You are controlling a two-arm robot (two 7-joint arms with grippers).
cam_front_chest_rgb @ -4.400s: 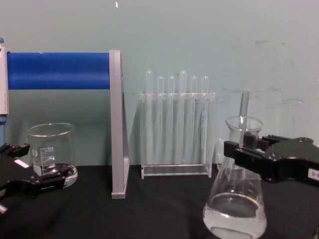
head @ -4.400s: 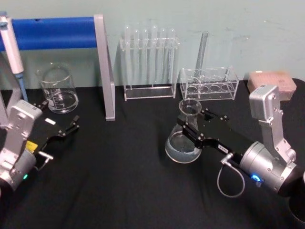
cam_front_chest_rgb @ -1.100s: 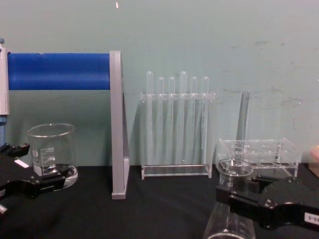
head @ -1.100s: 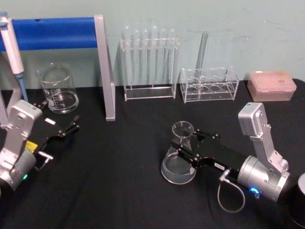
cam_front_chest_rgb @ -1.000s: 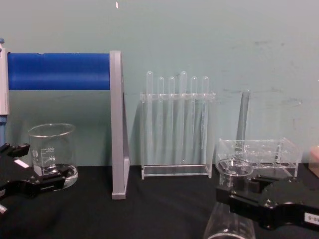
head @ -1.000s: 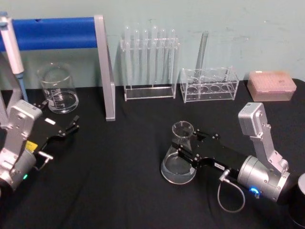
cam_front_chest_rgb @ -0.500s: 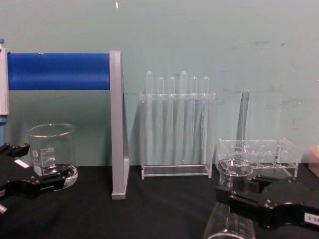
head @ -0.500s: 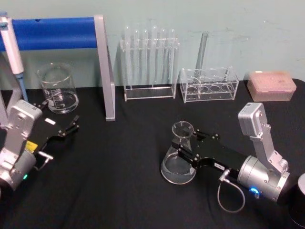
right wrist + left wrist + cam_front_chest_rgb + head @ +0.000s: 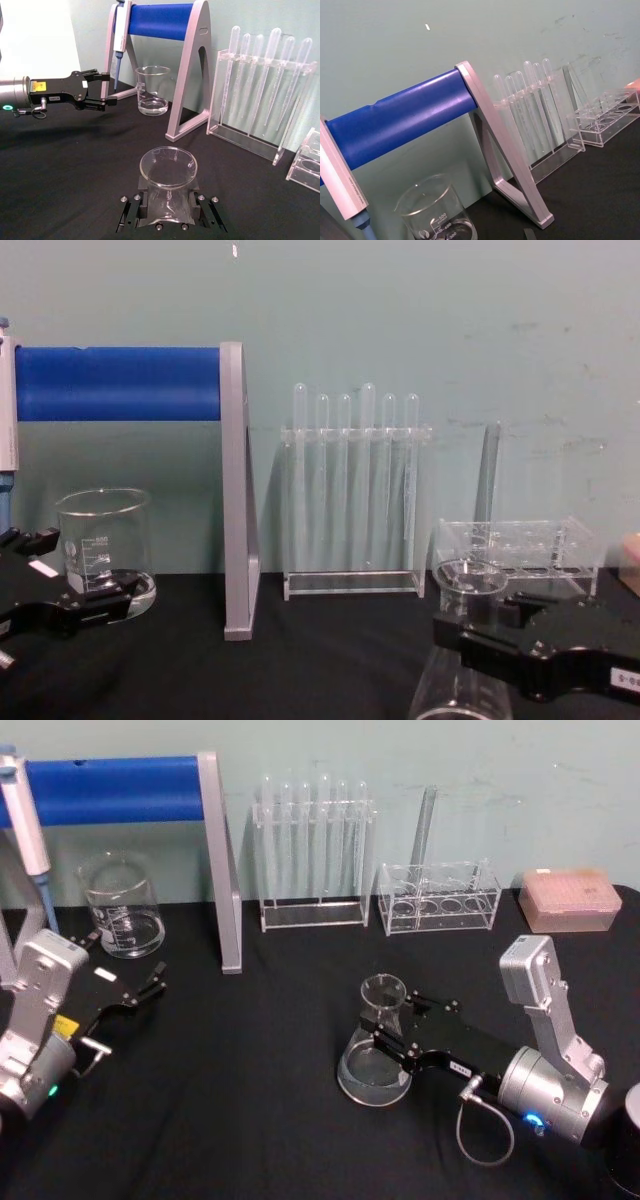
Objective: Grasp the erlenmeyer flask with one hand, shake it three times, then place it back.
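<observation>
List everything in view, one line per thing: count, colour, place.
flask: 1, clear, front right of the table, neck in the right claw
beaker: 1, clear, back left
pipette stand: 1, blue bar, grey leg, back left
pipette: 1, white and blue, hanging on the stand
tall tube rack: 1, clear, back centre, holding tubes
low rack: 1, clear, back right
pink box: 1, back right
table: 1, black
left claw: 1, black, open, left
right claw: 1, black, shut on flask neck
</observation>
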